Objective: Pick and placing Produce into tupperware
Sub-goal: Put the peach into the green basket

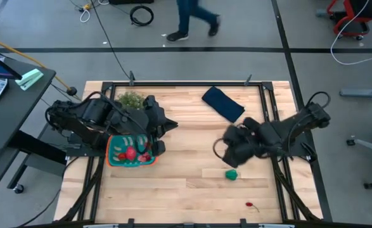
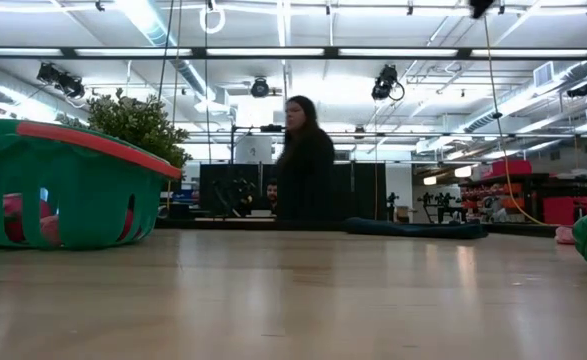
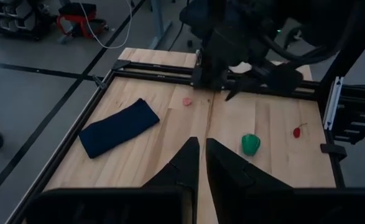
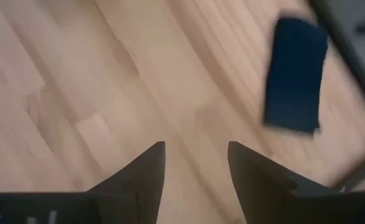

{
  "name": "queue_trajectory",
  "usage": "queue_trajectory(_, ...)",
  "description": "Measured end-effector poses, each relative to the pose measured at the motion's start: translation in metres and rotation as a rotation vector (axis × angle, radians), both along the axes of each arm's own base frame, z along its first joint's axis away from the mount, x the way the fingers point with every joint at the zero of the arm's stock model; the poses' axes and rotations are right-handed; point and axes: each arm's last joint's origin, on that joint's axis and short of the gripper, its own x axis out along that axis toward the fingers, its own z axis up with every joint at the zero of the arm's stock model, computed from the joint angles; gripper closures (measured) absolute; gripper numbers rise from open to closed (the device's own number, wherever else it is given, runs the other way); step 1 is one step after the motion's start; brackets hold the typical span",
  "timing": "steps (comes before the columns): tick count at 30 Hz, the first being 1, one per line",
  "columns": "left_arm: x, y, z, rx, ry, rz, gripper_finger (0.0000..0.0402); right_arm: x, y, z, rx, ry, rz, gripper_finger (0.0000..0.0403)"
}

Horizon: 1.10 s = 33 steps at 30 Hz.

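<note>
The teal tupperware [image 1: 115, 154] with an orange edge sits on the table's left part, and red and pink produce [image 1: 130, 153] lies inside it. In the low view its ribbed wall [image 2: 63, 190] shows red pieces through the slots. A green produce piece [image 1: 232, 175] lies on the wood right of centre, also in the left wrist view [image 3: 250, 144]. A small red piece [image 1: 251, 205] lies near the near edge, and a pink one [image 3: 187, 101] lies under the right arm. My left gripper [image 3: 202, 163] is shut and empty, just right of the tupperware [image 1: 166, 125]. My right gripper [image 4: 196, 163] is open and empty, hovering over bare wood [image 1: 229, 152] beyond the green piece.
A dark blue folded cloth [image 1: 224, 103] lies at the far right of the table. A bushy grey-green plant [image 1: 130, 99] stands at the far edge behind the tupperware. A black frame rail [image 1: 271, 107] borders the table. A person [image 2: 304, 160] walks beyond the far edge.
</note>
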Motion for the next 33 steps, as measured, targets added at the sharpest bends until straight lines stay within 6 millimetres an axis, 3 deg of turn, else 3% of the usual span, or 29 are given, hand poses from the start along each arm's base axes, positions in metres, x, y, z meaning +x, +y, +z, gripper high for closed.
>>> queue_trajectory(3, 0.004, -0.001, -0.003, 0.005, 0.015, -0.001, 0.037, -0.008, 0.008, -0.018, 0.003, 0.048, -0.047, 0.022)
queue_trajectory(7, 0.01, -0.003, -0.009, 0.012, 0.037, -0.001, 0.0378, -0.018, 0.011, -0.058, -0.034, 0.16, -0.135, 0.022)
queue_trajectory(13, 0.011, -0.003, -0.012, 0.02, 0.059, 0.0, 0.038, -0.037, -0.004, -0.118, -0.135, 0.256, -0.39, 0.022)
queue_trajectory(20, 0.011, 0.0, -0.012, 0.062, 0.072, -0.015, 0.0371, -0.042, -0.025, -0.172, -0.126, 0.244, -0.434, 0.022)
queue_trajectory(25, 0.013, 0.005, -0.011, 0.064, 0.073, 0.003, 0.0374, -0.051, -0.046, -0.197, -0.142, 0.335, -0.432, 0.0219)
queue_trajectory(33, 0.015, 0.016, -0.011, 0.063, 0.074, 0.039, 0.0382, -0.055, -0.07, -0.21, -0.136, 0.444, -0.371, 0.0209)
